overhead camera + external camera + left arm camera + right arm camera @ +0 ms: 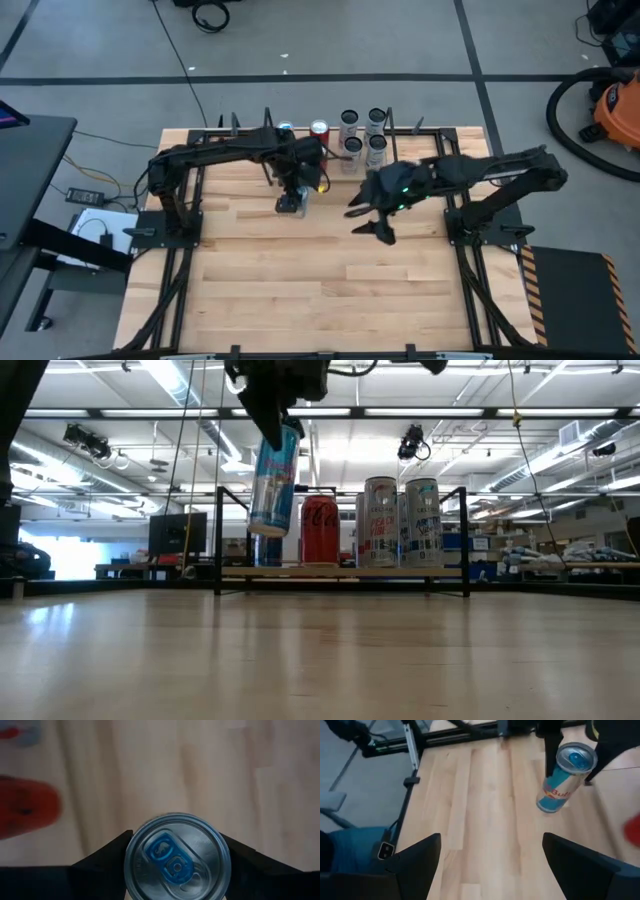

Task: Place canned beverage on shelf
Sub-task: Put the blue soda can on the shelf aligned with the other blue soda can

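Observation:
A blue and silver canned beverage (273,480) hangs above the tabletop, with my left gripper (176,862) shut on it, a little to the near side of the shelf (340,567). In the high view the can (289,207) shows at the end of my left arm. The shelf stands at the table's far edge. A red can (319,530) and several silver cans (380,520) stand on its plank. My right gripper (368,225) hovers open and empty over the table's middle, to the right of the held can (562,777). My left gripper pinches the can's upper end, just below the top rim (131,855), between its two fingers (107,860), one on each side. The fingers come from above, pointing steeply down. The can is lifted clear of the table and hangs below them, slightly tilted.
The shelf's thin black uprights (218,540) rise at its corners. Black arm frames (175,215) flank the table's left and right sides. Bare wood tabletop (300,280) stretches from the shelf to the near edge.

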You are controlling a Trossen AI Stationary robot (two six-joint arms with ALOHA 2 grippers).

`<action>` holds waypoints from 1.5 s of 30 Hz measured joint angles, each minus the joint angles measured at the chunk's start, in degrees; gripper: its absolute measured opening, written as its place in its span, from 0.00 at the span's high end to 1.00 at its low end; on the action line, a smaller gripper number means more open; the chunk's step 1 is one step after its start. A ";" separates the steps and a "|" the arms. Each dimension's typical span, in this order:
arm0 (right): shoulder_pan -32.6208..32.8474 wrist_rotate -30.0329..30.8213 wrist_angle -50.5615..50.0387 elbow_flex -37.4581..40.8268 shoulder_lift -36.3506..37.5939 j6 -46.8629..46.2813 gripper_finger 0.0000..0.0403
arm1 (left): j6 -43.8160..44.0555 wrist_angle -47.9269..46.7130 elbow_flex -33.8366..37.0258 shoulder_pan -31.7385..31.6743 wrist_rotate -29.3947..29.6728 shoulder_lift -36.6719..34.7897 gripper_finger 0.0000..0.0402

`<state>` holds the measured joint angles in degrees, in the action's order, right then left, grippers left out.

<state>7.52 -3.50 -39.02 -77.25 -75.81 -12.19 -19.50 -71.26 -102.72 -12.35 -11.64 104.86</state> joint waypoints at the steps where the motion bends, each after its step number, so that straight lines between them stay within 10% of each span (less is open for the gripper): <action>1: -0.16 0.72 -0.78 0.01 1.28 0.16 0.11 | -0.90 0.06 0.00 -0.75 0.66 0.00 0.40; 14: -0.27 7.50 -8.55 0.02 13.22 1.90 0.11 | -10.24 1.09 0.00 -11.29 0.70 0.00 0.40; 45: -0.27 14.24 -10.50 0.13 13.35 3.22 0.11 | -18.44 11.14 8.59 -22.50 -0.80 0.76 0.40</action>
<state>7.25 10.74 -49.52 -77.12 -62.46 -8.98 -37.94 -60.12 -94.13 -34.85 -12.44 105.62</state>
